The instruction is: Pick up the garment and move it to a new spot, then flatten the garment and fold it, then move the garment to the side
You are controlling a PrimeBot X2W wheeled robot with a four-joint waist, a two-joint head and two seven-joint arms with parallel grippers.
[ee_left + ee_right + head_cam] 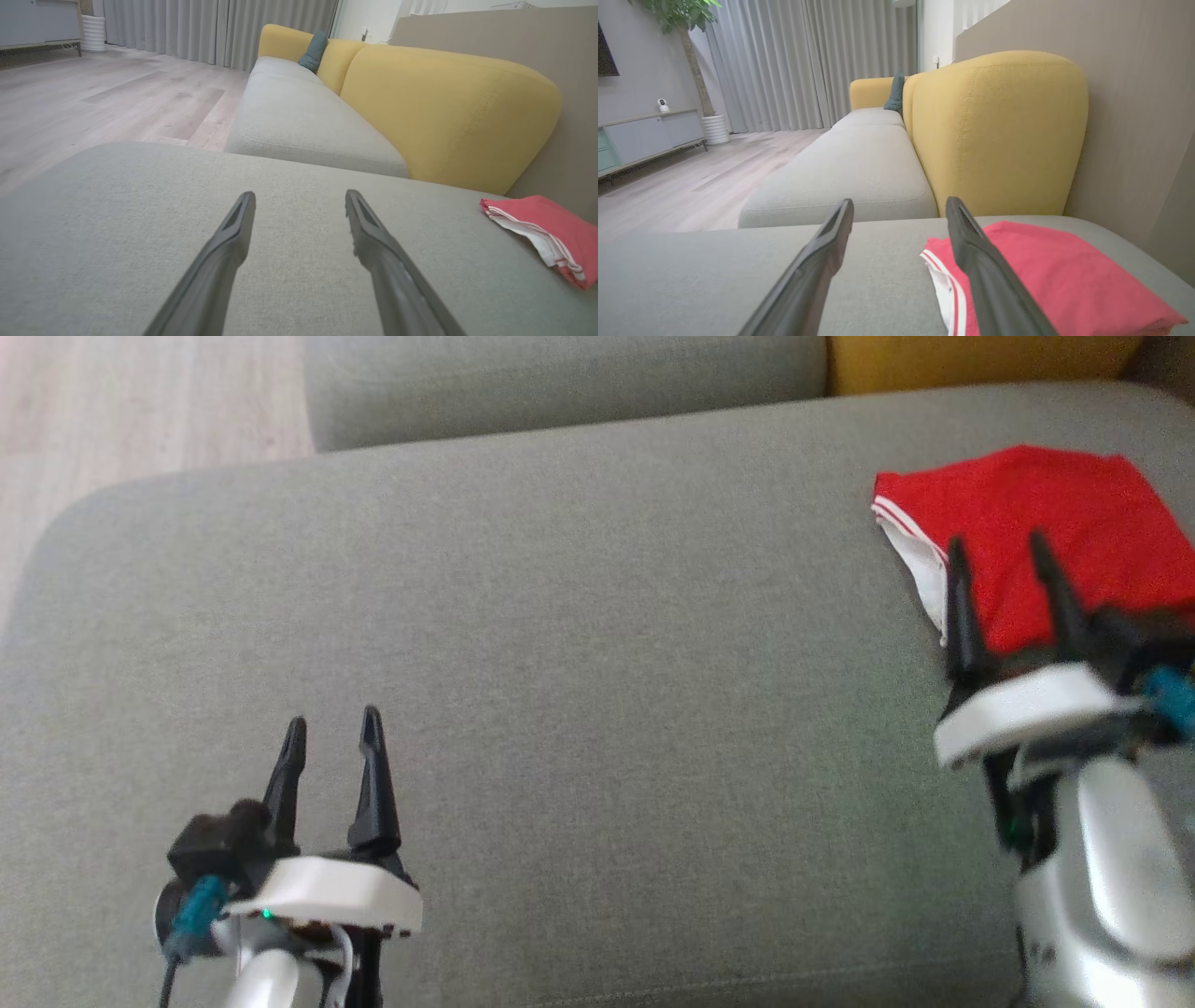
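Grey sofa seat (pixel 597 616) carries the folded red garment (pixel 1027 504) just ahead of the right gripper (pixel 997 543), offset toward its right-hand finger, white-striped edge facing the gap. Both sets of jaws are spread wide and empty. The left gripper (pixel 334 719) is well apart, with the garment far off to its right, so the right arm is nearer.

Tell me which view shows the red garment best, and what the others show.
Head view: the garment lies folded, its outline seen from above, with only the right gripper crossing its near edge. Right wrist view: close but low, a finger across it. Left wrist view: small, at the right edge.
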